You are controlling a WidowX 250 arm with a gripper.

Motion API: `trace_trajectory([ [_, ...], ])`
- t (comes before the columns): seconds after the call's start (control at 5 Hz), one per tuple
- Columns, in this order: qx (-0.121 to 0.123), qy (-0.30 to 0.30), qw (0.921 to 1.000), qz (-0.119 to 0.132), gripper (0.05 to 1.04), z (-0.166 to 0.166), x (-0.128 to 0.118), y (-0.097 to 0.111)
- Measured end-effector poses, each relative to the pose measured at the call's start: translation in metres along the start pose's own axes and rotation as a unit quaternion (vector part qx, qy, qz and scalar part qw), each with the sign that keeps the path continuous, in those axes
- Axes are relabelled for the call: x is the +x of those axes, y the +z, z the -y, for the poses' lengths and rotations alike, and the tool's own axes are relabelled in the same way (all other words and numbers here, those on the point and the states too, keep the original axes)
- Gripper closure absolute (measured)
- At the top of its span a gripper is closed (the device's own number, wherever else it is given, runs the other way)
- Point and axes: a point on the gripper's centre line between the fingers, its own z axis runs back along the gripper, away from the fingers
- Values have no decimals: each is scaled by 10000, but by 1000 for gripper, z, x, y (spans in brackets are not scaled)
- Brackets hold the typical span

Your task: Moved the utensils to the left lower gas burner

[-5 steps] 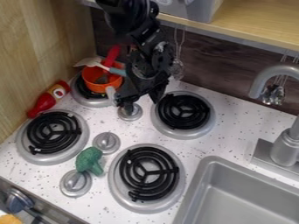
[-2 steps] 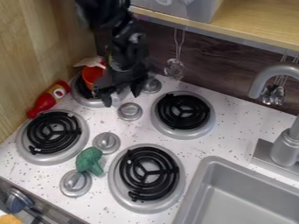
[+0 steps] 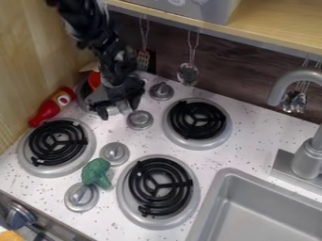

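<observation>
We record a white counter [image 3: 252, 141] with scattered dark specks, black burner coils [image 3: 147, 209], silver-grey burner pans [image 3: 123, 188], an orange-red pot [image 3: 94, 80], a red bottle [image 3: 46, 112] with a pale label [image 3: 63, 99], green toy broccoli [image 3: 95, 172], a black gripper [image 3: 119, 111], a grey sink [image 3: 270, 207], and pale grained wood panelling [image 3: 35, 44].

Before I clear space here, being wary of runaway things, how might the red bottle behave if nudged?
The red bottle would probably roll, since it lies on its rounded side. The wooden wall beside it would likely stop it one way. Its smooth surface may feel slippery.
</observation>
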Motion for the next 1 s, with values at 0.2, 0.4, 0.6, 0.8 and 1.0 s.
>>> trace_trajectory([
  [0.2, -32, -57, 9999, -150, 84, -2, 5, -15],
  [0.4, -76, -111, 9991, -405, 134, 0, 5, -28],
  [0.6, -181, -227, 9985, -467, 409, 3, 7, -27],
  [0.8, -241, -159, 9981, -546, 685, 5, 3, -27],
  [1.0, -344, -58, 9976, -596, 715, 6, -2, -28],
])
